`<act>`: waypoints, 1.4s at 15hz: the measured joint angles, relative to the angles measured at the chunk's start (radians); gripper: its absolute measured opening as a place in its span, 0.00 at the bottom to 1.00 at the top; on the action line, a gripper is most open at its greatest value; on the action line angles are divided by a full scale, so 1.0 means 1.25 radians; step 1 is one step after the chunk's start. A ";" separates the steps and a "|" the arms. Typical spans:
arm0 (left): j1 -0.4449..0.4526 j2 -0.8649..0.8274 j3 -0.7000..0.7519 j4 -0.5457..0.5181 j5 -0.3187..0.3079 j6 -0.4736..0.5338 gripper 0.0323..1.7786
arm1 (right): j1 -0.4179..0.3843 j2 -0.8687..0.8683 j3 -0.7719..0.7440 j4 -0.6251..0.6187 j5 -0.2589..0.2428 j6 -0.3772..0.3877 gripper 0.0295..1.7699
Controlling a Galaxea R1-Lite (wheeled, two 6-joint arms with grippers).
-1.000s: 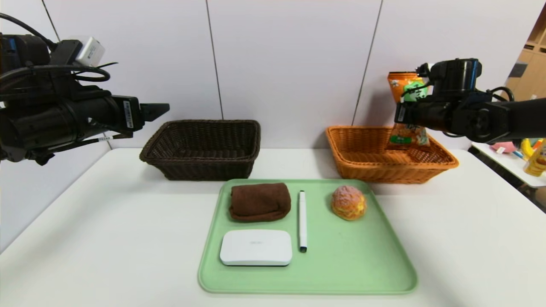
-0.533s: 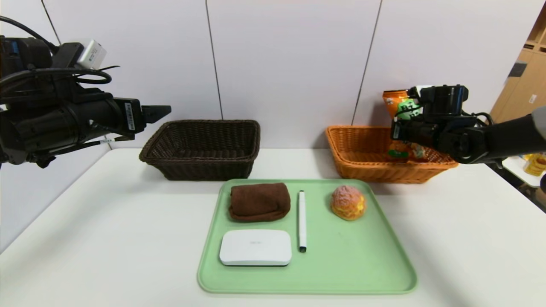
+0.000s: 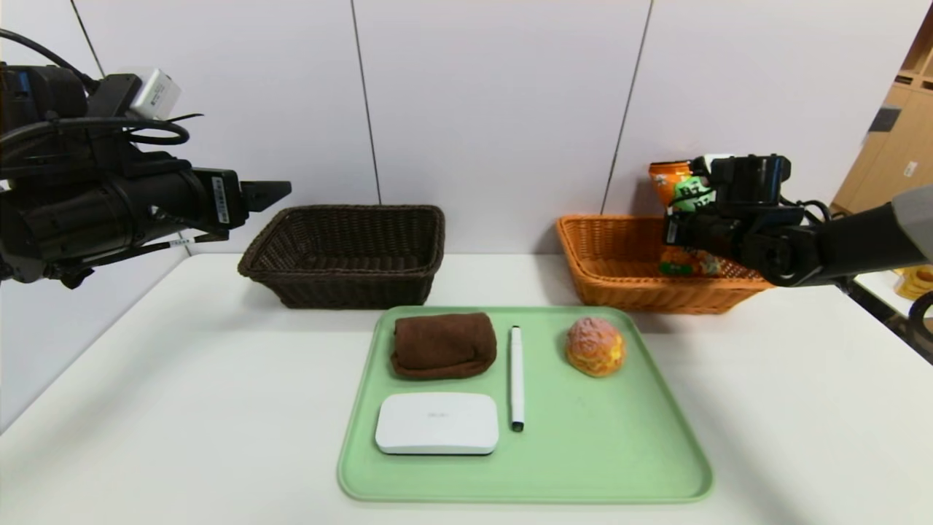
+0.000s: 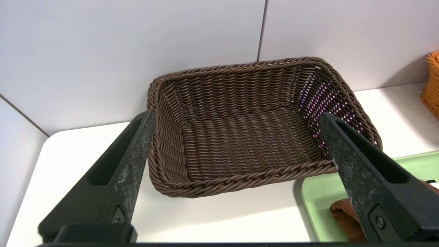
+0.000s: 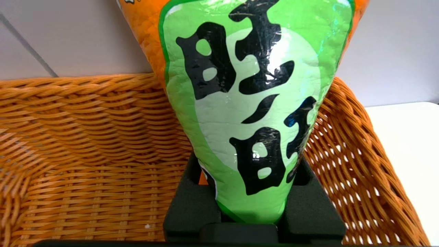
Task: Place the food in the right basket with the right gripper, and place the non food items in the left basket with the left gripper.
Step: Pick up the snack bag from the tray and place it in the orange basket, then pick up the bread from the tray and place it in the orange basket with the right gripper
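My right gripper [image 3: 681,232] is shut on the orange snack bag [image 3: 674,191], which stands upright with its lower end down inside the right basket [image 3: 619,288]. In the right wrist view the green-labelled bag [image 5: 247,103] is pinched between the black fingers of the gripper [image 5: 247,168], above the wicker floor of the right basket [image 5: 85,120]. The bun [image 3: 596,346], brown towel [image 3: 443,345], white pen [image 3: 516,375] and white box [image 3: 437,423] lie on the green tray [image 3: 619,452]. My left gripper [image 3: 273,193] hangs open and empty, high at the left of the left basket [image 3: 350,211]; in its wrist view the gripper [image 4: 236,115] frames that empty basket [image 4: 240,176].
Both baskets stand against the back wall, behind the tray. White tabletop lies bare on either side of the tray. A second table with small items [image 3: 918,281] stands at the far right.
My right gripper has come down and slightly left with the snack bag, whose lower end now sits deeper in the right basket. The left arm has hardly moved.
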 joint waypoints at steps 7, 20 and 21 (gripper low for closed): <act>0.000 -0.005 0.001 0.000 0.001 0.001 0.95 | -0.001 0.001 0.016 -0.039 0.001 -0.011 0.67; 0.015 -0.014 0.000 0.000 -0.001 0.002 0.95 | 0.097 -0.287 0.111 0.218 0.008 -0.033 0.91; 0.016 -0.014 0.001 0.000 -0.001 0.002 0.95 | 0.136 -0.322 0.117 0.275 0.008 -0.032 0.92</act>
